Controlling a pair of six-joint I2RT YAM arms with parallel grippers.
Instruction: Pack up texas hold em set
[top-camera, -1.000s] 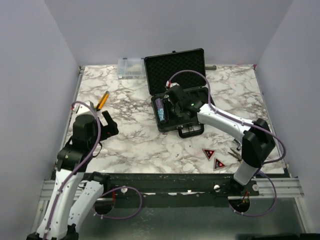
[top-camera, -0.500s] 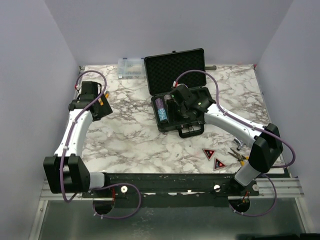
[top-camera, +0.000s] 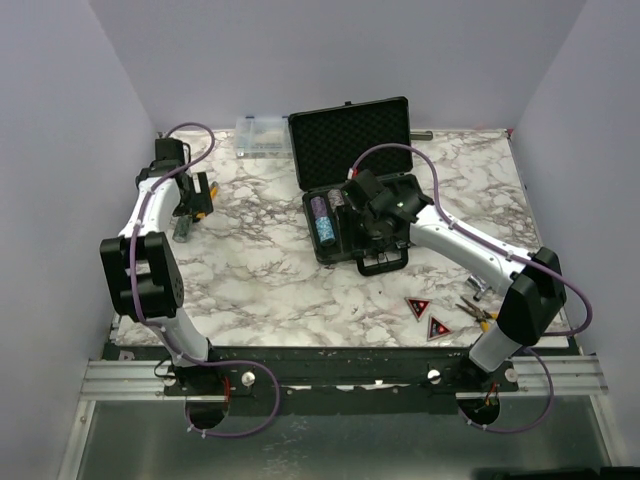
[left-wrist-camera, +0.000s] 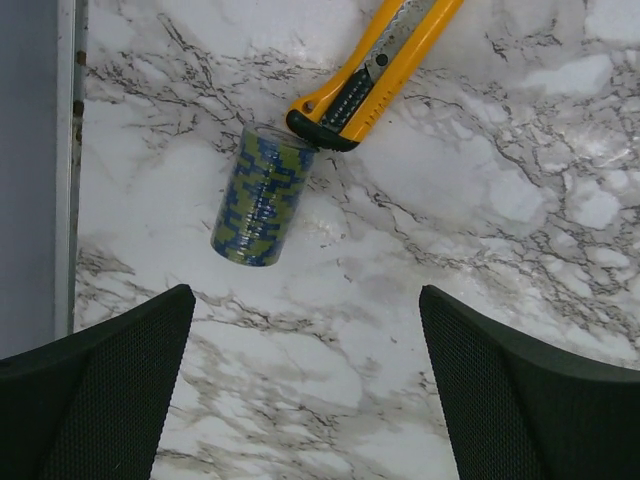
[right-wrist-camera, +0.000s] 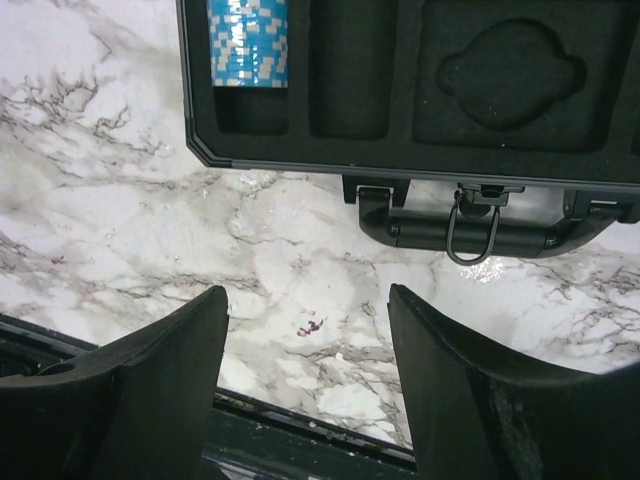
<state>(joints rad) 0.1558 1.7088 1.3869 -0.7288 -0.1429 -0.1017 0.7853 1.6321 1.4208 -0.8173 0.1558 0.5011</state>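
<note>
- A black hard briefcase (top-camera: 350, 140) lies open on a marble table (top-camera: 260, 280). Its lid is propped up and its foam tray faces upward.
- A blue chip stack (right-wrist-camera: 247, 40) sits in the tray's leftmost slot. The slot beside it holds another stack at its back end.
- A loose chip stack (left-wrist-camera: 258, 195) lies on its side well to the left of the briefcase. One end touches the tip of an orange utility knife (left-wrist-camera: 375, 65).
- The left gripper (left-wrist-camera: 305, 330) hovers over that loose stack with its fingers spread wide and nothing between them.
- The right gripper (right-wrist-camera: 308, 300) hangs over the briefcase's front edge by the handle (right-wrist-camera: 470, 235). Its fingers are apart and empty.
- The loose stack is likely separate hard, smooth discs that are fairly light. Lying on its side, it could roll or fan apart.
- Pressing on its two flat ends should keep the discs together.
- The knife crowds one end of the stack, and the table's edge is close on the side away from the briefcase. Bare marble lies between the stack and the briefcase.
- Two red-black triangles (top-camera: 427, 317) lie in front of the briefcase, beside pliers (top-camera: 478, 315).
</note>
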